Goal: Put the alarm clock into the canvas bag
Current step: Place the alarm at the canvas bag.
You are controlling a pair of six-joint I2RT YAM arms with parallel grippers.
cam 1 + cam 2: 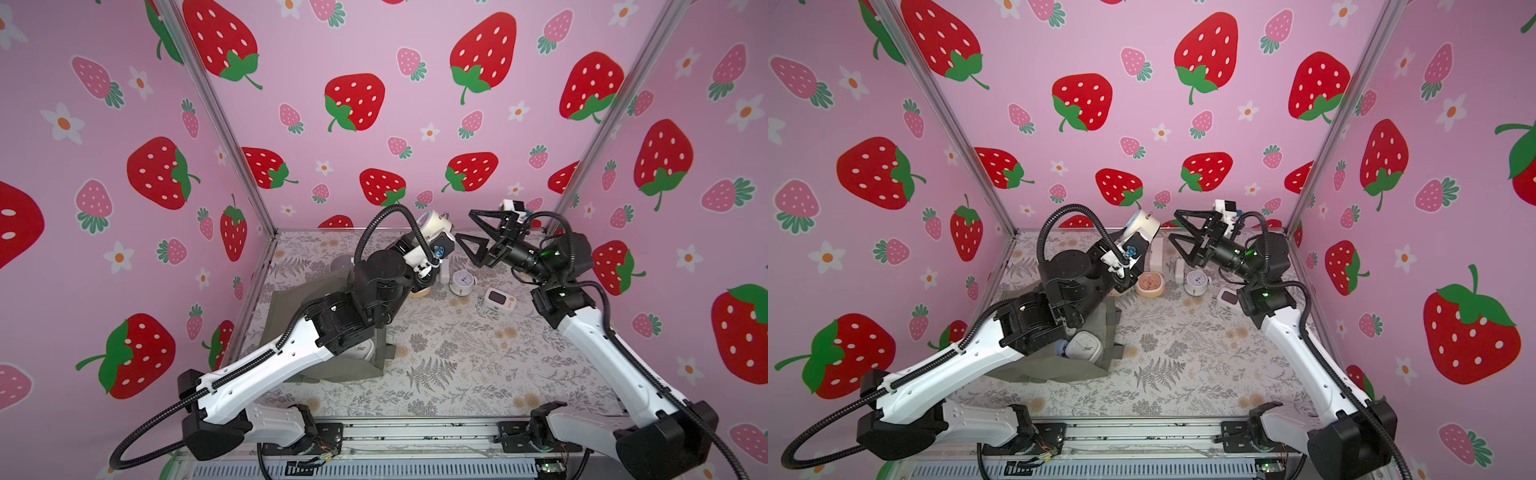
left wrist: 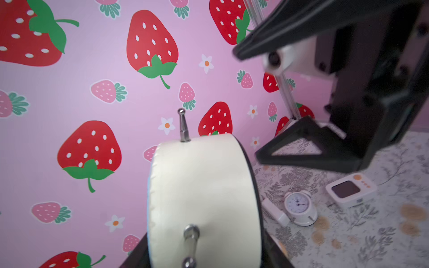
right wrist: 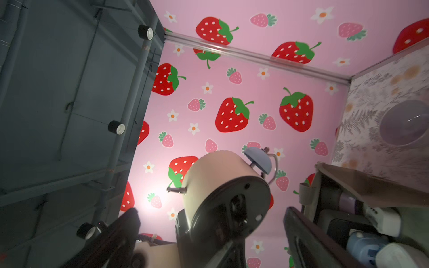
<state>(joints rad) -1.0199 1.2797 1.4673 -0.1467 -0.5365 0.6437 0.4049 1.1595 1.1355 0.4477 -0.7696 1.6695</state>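
In both top views the left claw (image 1: 434,232) pinches a round cream alarm clock (image 1: 438,224) with blue bells, up in the air mid-frame. The right claw (image 1: 463,224) is spread wide just beside it. The soft olive-grey canvas bag (image 1: 291,307) lies lower left, under the left arm (image 1: 266,365). The left wrist view shows the clock (image 2: 204,185) at bottom middle. The right wrist view shows its black back (image 3: 227,208), bottom middle.

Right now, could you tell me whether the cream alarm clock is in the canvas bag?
Out: the left gripper holds the cream alarm clock aloft near the back wall, apart from the canvas bag.
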